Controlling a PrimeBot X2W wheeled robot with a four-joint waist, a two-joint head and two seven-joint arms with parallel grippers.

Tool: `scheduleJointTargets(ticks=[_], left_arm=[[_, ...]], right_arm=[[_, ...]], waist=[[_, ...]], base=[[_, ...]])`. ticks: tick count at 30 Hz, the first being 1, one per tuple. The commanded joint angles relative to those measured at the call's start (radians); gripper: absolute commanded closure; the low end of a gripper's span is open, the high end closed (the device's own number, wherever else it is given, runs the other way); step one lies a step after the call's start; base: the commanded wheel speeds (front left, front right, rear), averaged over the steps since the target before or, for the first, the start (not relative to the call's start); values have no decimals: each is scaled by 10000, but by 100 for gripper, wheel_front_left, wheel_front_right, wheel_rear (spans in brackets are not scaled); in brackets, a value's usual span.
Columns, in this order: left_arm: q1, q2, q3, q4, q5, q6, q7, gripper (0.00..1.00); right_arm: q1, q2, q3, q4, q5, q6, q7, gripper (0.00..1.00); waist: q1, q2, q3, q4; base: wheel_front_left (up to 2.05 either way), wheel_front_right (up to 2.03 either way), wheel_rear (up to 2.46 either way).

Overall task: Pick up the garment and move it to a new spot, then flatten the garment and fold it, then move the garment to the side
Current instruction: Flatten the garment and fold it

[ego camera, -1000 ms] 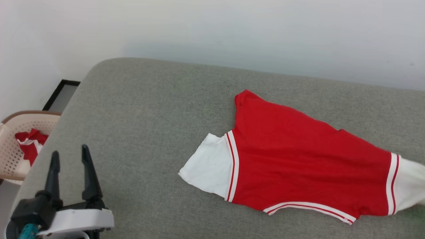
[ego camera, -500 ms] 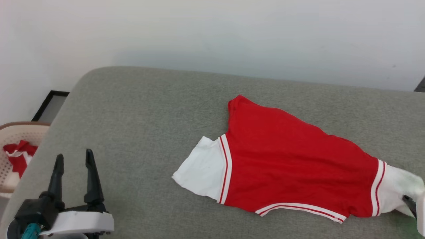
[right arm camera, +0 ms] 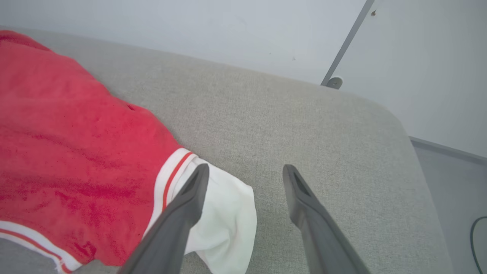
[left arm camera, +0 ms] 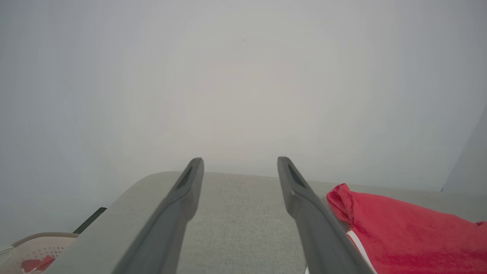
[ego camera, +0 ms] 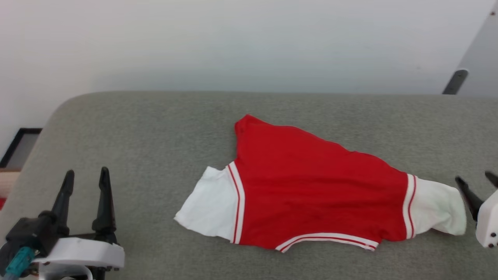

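Your garment (ego camera: 319,194) lies plain red face up on the grey tabletop (ego camera: 136,136), underside hidden. Your left claw (ego camera: 86,172) stands released, well apart. Your right claw (ego camera: 473,177), partly cut off, gapes beside the white sleeve (ego camera: 435,206).

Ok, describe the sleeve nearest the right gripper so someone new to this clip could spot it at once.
A red garment lies spread on the grey cushion, with a white sleeve at each end. This sleeve is at the end beside the open right gripper. Unlike the other sleeve, which lies flat, its end is rounded and bunched.
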Motion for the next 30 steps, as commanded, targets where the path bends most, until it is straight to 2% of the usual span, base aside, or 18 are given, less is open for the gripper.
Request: scheduleJointTargets(ticks=[1, 8, 12, 17, 20, 23, 27, 30], left_arm=[[-49, 50, -33, -40, -90, -61, 42, 0], [-269, 427, -301, -293, -486, -132, 752, 0], [-560, 843, -733, -294, -1017, -189, 1750, 0], [-1221, 1755, -1550, -87, -2106, -214, 4123, 0], [-1656, 2412, -2047, 298, -2876, -220, 5849, 0], [-2176, 2812, -2284, 872, -3545, -214, 7477, 0], [-2701, 3092, -2582, 1665, -4020, -72, 9357, 0], [-2998, 3204, -2844, 2051, -4082, 99, 10301, 0]], right_arm=[[60, 69, -80, -109, -117, -10, -195, 0], [395, 932, -801, -1275, -883, -10, -2013, 0], [786, 1673, -1395, -1852, -1329, -10, -2734, 0], [1337, 2541, -1808, -2569, -1821, -10, -3088, 0], [1517, 2902, -1966, -2916, -2048, -10, -3208, 0], [1683, 3153, -2057, -3207, -2197, -10, -3437, 0], [1715, 3394, -2096, -3467, -2363, -10, -3735, 0], [1760, 3469, -2173, -3532, -2436, -10, -3815, 0]], waist=[[0, 0, -8, -311], [0, 0, 174, -861], [0, 0, 292, -1046], [0, 0, 486, -1268], [0, 0, 608, -1417], [0, 0, 711, -1540], [0, 0, 852, -1708], [0, 0, 952, -1802]], base=[[0, 0, 0], [0, 0, 0], [0, 0, 0], [0, 0, 0], [0, 0, 0], [0, 0, 0], [0, 0, 0], [0, 0, 0]])
